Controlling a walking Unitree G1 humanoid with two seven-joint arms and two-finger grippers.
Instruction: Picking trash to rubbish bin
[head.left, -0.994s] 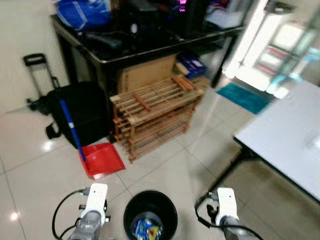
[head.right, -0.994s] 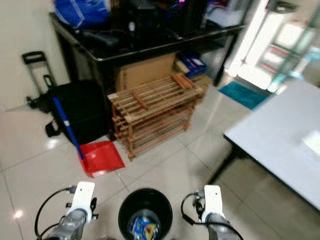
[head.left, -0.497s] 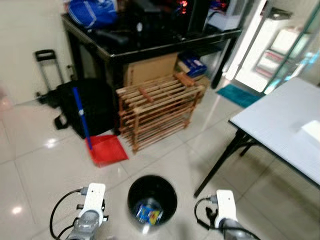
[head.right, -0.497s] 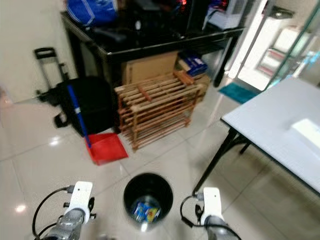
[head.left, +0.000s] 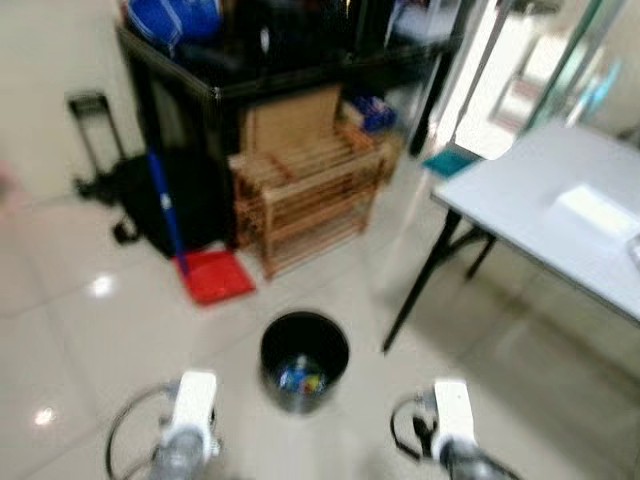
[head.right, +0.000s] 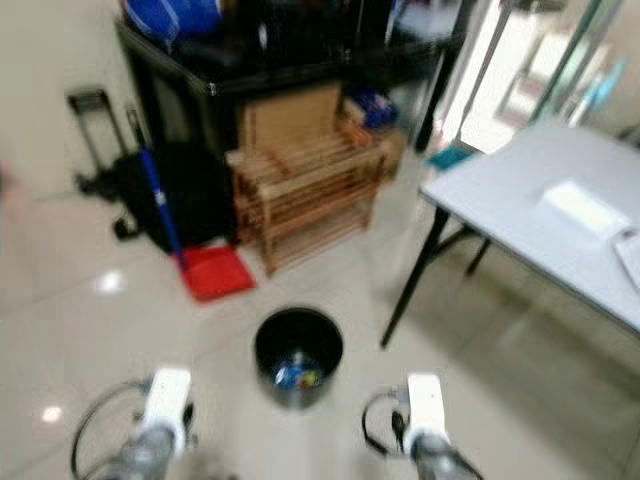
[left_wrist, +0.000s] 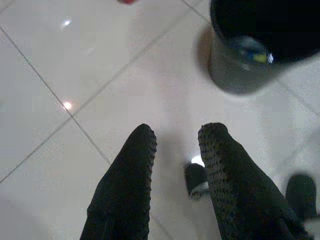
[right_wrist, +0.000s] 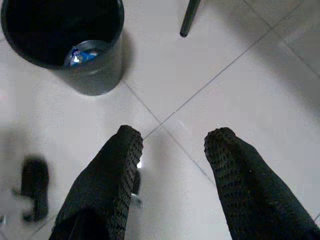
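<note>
A round black bin (head.left: 304, 360) stands upright on the pale tiled floor, out in front of a wooden slatted rack (head.left: 305, 195) and well apart from it. Its top is open, and colourful wrappers (head.left: 300, 380), blue with some yellow, lie at the bottom inside.

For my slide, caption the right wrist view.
Open right pincer held empty above floor tiles, black bin with trash inside ahead.

head looks down; wrists share bin (head.left: 304, 359)
</note>
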